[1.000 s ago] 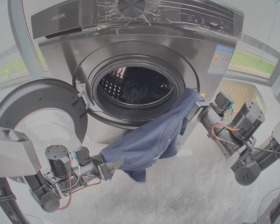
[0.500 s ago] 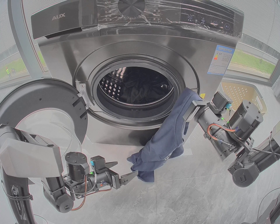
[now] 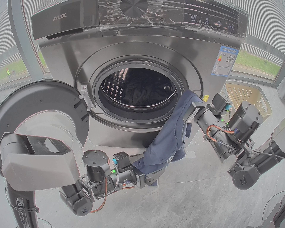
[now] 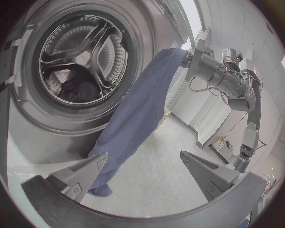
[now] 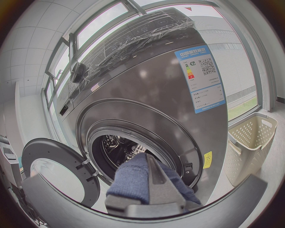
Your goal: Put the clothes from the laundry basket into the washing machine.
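Head view, washing machine [image 3: 68, 59]: brushed grey metal front with a round porthole inside a dark rubber seal; crinkled clear film [image 3: 166, 13] lies over the glossy control panel.
Head view, door [image 3: 41, 101]: round, with a dark plastic rim and a clear bowl-shaped window, swung wide open on the robot's left.
Head view, drum [image 3: 114, 87]: perforated steel, with dark clothes [image 3: 145, 89] lying inside.
Head view, navy shirt [image 3: 170, 133]: soft knit hanging in one long fold outside the porthole, against the machine's lower right front; its lower end is near the floor [image 3: 193, 193], which is pale marbled tile.
Head view, right gripper [image 3: 190, 108]: jaws clamped on the shirt's top corner, just beside the porthole's right rim.
Head view, left gripper [image 3: 151, 167]: low down at the shirt's lower end, jaws apart (whether cloth touches them cannot be told here).
Head view, laundry basket [image 3: 252, 95]: cream plastic pierced with small star-shaped holes, standing right of the machine and partly behind the right arm.
Left wrist view, fingers [image 4: 89, 172]: dark grey wedges with dotted pads, spread wide with bare floor between them; the shirt hangs just behind one tip.
Left wrist view, drum: shiny, with raised curved paddles; the dark clothes are heaped at its bottom.
Right wrist view, shirt: a bunched blue knit corner pinched between the closed fingers, in front of the porthole.
Right wrist view, energy label [image 5: 203, 78]: a blue-edged sticker on the machine's upper front.
Right wrist view, basket: upright on the floor, just beside the machine's side wall.
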Available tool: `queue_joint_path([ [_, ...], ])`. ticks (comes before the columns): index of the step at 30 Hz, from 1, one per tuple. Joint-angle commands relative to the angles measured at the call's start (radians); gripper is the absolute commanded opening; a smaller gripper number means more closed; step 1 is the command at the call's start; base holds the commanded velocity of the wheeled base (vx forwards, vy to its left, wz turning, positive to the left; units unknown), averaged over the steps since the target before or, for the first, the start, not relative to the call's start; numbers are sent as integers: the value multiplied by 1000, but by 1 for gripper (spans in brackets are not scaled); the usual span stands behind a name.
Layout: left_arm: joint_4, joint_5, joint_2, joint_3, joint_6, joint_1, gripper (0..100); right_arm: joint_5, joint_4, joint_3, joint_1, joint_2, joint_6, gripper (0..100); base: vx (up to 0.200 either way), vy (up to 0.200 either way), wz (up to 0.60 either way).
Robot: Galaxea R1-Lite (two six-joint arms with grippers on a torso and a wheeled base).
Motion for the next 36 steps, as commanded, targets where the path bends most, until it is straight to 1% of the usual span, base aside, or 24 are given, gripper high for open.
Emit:
queue_joint_path([
  [1, 5, 19, 48, -101, -4, -51, 100, 0, 0, -9, 0, 5, 0, 0, 0, 0, 0],
  [5, 5, 44, 108, -167, -1, -75, 100, 0, 0, -9, 0, 5, 0, 0, 0, 0, 0],
  [7, 7, 45, 130, -198, 4, -80, 100, 0, 0, -10, 0, 6, 0, 0, 0, 0, 0],
  [11, 7, 52, 171, -257, 4, -89, 100, 0, -1, -10, 0, 5, 0, 0, 0, 0, 0],
  [17, 8, 102, 243, -362, 6, -92, 100, 0, 0, -10, 0, 5, 0, 0, 0, 0, 0],
  [19, 8, 108, 249, -369, 7, -92, 100, 0, 0, -10, 0, 5, 0, 0, 0, 0, 0],
  [20, 8, 144, 282, -417, 32, -88, 100, 0, 0, -10, 3, 5, 0, 0, 0, 0, 0],
  [21, 8, 153, 292, -435, 38, -86, 100, 0, -1, -10, 8, 5, 0, 0, 0, 0, 0],
  [27, 30, 196, 318, -517, 41, -86, 100, 0, -1, -10, 10, 5, 0, 0, 0, 0, 0],
  [30, 34, 202, 323, -527, 41, -86, 100, 0, -1, -10, 11, 5, 0, 0, 0, 0, 0],
  [31, 37, 223, 331, -549, 42, -86, 100, 0, -1, -10, 11, 5, 0, 0, 0, 0, 0],
  [32, 39, 231, 332, -550, 42, -85, 0, 0, -1, -9, 11, 5, 0, 0, 0, 0, 0],
  [36, 37, 242, 328, -552, 47, -82, 0, 0, -1, -9, 11, 5, 0, 0, 0, 0, 0],
])
